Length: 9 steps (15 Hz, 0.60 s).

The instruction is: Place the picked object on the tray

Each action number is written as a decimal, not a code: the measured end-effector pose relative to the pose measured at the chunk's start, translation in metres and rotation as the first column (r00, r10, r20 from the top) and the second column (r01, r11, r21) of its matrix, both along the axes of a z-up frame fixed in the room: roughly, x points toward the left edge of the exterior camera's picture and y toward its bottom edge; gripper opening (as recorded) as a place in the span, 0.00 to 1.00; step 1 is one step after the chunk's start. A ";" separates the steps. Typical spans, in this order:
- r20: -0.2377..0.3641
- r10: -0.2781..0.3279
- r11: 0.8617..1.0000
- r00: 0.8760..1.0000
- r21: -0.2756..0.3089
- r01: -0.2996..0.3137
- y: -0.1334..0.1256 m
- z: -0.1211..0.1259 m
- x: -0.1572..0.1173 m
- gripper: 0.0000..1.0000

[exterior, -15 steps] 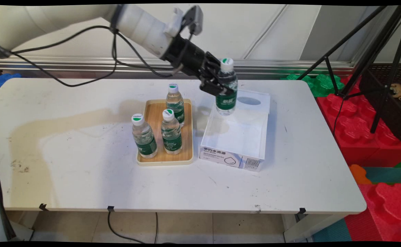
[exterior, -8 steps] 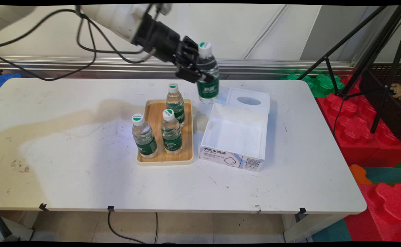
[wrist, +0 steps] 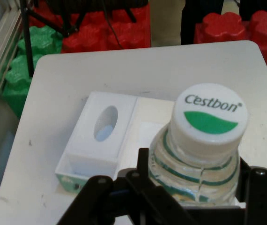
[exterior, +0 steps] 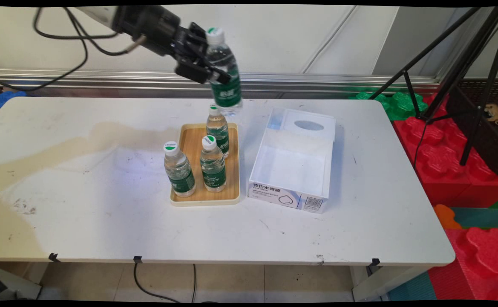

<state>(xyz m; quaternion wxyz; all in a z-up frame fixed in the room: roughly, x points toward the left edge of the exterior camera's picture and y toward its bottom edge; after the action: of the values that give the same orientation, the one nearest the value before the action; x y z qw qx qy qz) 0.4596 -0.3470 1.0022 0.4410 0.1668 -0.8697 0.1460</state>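
- Claw (exterior: pixel 208 64) is clamped on a water bottle (exterior: pixel 225 81), gripping it up near the shoulder, just under the white-and-green cap. In the hand view the black fingers (wrist: pixel 143 187) hug both sides of the bottle (wrist: pixel 199 159) right below the cap, so they're only as far apart as the bottle is wide.
- The bottle is up in the air, well clear of the tabletop (exterior: pixel 82 204), leaning a bit with the cap toward the arm and the bottom end swung out the other way.
- Using the tray (exterior: pixel 191 140) as the landmark: in the main view the held bottle hangs above the tray's far edge, its bottom just over the cap of the far bottle (exterior: pixel 217 130). I can't tell if there's a real gap or they just line up in the picture.
- On the tray: that far bottle, a middle one (exterior: pixel 213 164), and a third (exterior: pixel 179 169) at the near left corner. All upright.
- Right of the tray, just beside it, is an open white box (exterior: pixel 291 170); its lid (exterior: pixel 308 124), with an oval hole, is at the box's far end.
- Room to move: left of the tray the tabletop is wide open out to the edge, and the strip in front of the tray is bare too. Right of the box there's a narrower bare band before the edge.
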 end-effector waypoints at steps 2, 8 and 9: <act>0.007 0.007 1.000 1.000 0.010 -0.007 0.011 0.009 0.018 0.00; 0.046 0.015 0.999 0.999 0.050 -0.017 0.038 0.020 0.057 0.00; 0.052 0.017 0.998 0.999 0.055 -0.019 0.040 0.020 0.061 0.00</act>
<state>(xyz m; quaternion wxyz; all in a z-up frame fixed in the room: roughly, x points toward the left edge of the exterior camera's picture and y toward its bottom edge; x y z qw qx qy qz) 0.5203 -0.3071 1.0220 0.4124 0.1829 -0.8829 0.1301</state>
